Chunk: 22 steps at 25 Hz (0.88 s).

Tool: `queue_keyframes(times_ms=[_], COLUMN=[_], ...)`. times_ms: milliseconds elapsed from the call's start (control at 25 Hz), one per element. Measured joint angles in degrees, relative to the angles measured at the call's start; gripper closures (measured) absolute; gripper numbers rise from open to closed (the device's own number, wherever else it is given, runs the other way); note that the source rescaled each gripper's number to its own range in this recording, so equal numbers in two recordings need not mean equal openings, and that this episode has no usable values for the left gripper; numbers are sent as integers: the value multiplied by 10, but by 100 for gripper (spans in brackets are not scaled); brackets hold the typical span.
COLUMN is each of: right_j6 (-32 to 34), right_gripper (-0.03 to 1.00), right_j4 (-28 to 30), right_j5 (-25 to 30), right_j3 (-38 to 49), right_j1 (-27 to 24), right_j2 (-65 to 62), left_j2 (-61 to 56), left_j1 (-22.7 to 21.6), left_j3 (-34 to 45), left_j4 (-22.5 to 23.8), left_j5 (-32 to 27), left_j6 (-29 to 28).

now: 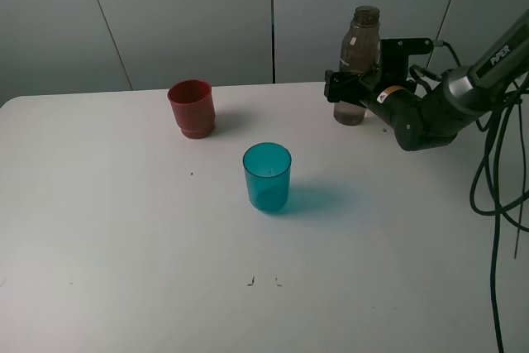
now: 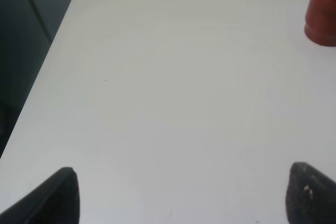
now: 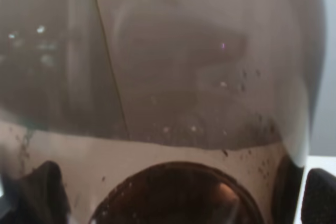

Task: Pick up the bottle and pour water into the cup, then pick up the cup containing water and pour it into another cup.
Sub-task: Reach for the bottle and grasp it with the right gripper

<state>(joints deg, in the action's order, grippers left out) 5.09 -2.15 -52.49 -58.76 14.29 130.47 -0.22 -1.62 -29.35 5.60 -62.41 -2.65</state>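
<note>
Bottle [image 1: 364,43]: upright, on surface [image 1: 124,229], between right gripper [image 1: 349,93] jaws; not clamped. Left gripper [image 2: 181,195]: jaws wide, empty, well apart from it.

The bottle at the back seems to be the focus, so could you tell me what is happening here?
The right gripper straddles the upright bottle, which stands on the table; it is not clamped. The teal cup and the red cup stand untouched. The left gripper is open over bare table.
</note>
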Motion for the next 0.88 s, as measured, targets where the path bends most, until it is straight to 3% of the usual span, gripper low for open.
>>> queue_keyframes(times_ms=[440,480,520,600,640,880], right_j6=[0,0,0,-2,-1,0], right_gripper=[0,10,30,97,92,92], right_j4=[0,0,0,0,0,0], right_j5=[5,5,5,6,8,13], right_j3=[-3,-3,-3,-3,-4,-4], right_j1=[0,0,0,0,0,0], right_j2=[0,0,0,0,0,0], left_j2=[0,0,0,0,0,0], left_j1=[0,0,0,0,0,0], left_j3=[0,0,0,0,0,0], left_j4=[0,0,0,0,0,0], left_j5=[0,0,0,0,0,0], left_j6=[0,0,0,0,0,0])
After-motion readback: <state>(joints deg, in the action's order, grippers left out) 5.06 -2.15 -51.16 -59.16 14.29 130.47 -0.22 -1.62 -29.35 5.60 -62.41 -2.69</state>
